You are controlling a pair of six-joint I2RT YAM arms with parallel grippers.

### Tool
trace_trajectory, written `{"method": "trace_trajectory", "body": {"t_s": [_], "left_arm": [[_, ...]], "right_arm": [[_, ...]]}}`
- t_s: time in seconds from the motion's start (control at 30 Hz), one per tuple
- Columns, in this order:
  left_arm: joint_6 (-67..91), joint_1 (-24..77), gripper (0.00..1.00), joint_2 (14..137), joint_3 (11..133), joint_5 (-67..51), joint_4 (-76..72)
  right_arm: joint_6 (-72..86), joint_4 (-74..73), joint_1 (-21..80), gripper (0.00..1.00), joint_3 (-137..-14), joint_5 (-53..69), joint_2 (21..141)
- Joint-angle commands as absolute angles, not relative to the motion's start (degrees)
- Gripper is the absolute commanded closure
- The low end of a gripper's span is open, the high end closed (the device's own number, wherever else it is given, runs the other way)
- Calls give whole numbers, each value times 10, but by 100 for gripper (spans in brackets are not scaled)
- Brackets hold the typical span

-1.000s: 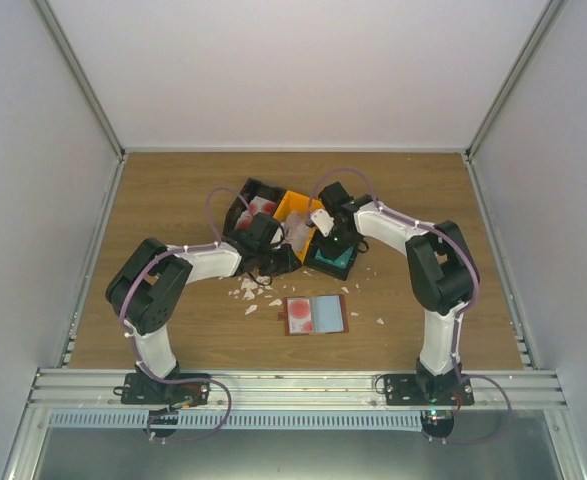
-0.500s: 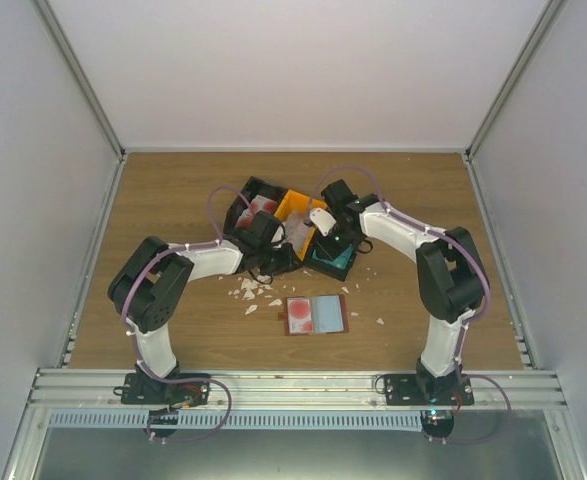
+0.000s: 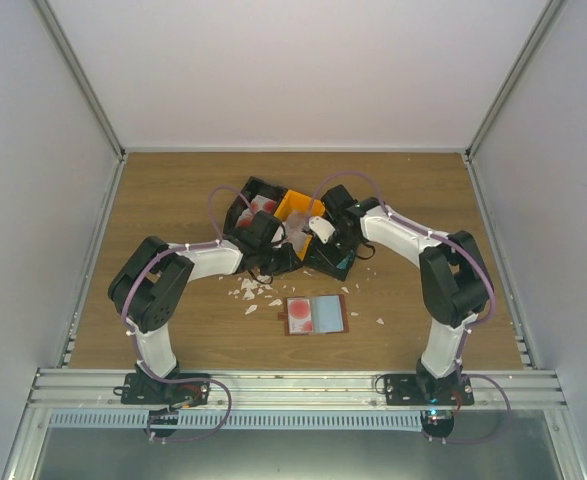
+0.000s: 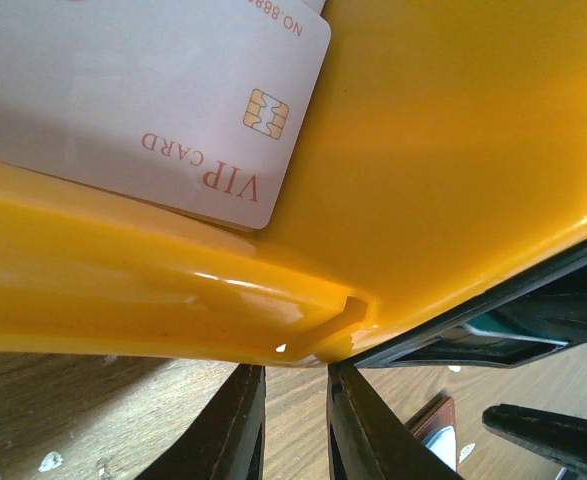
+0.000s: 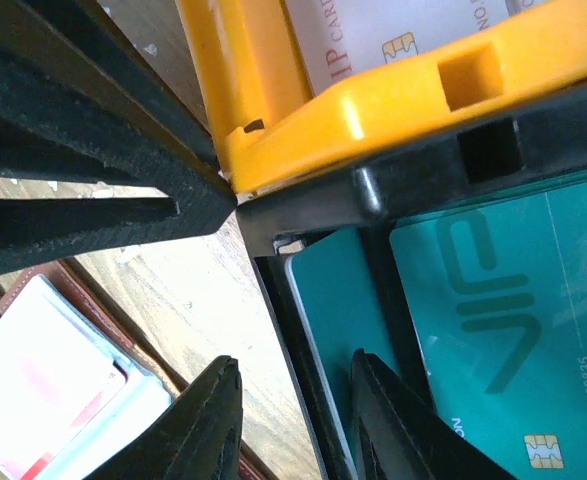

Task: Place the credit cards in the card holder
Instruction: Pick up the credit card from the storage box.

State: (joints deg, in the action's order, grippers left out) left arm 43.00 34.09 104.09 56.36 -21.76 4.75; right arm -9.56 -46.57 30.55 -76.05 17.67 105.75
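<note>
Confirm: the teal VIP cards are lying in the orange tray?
Not right. The teal VIP cards are lying in the black tray, not the orange tray, which holds a pale VIP card instead. The right wrist view shows it.

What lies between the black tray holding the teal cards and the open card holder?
Just bare wooden table separates the black tray from the card holder; the right wrist view shows it.

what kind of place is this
Probably a lab robot test cell: pale walls box in a wooden table, and a left arm and right arm sit bolted to a metal rail.
</note>
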Motion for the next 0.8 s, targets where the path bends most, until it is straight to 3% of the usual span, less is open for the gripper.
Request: {"method": "trace_trajectory", "body": {"t_s": [0.0,0.23,0.37,0.5,0.57,0.77], "left_arm": [[427,334,80,1034,565,-185,28],[425,332,80,1029,563,-185,30],[425,331,80,1028,562,-184,31],[424,331,80,1027,562,-183,33],[423,330,80,1027,562,-183,33],[422,330,80,1021,561,-184,33]], "right_arm": [[-92,-484,310,68,-754,194,1042],[-89,-469,310,66,-765,157,1042],[-88,-464,310,59,-763,133,1052],[-88,-460,310,58,-758,122,1062],[-87,-459,310,61,-757,121,1063],[-87,-456,311,83,-759,121,1049]]}}
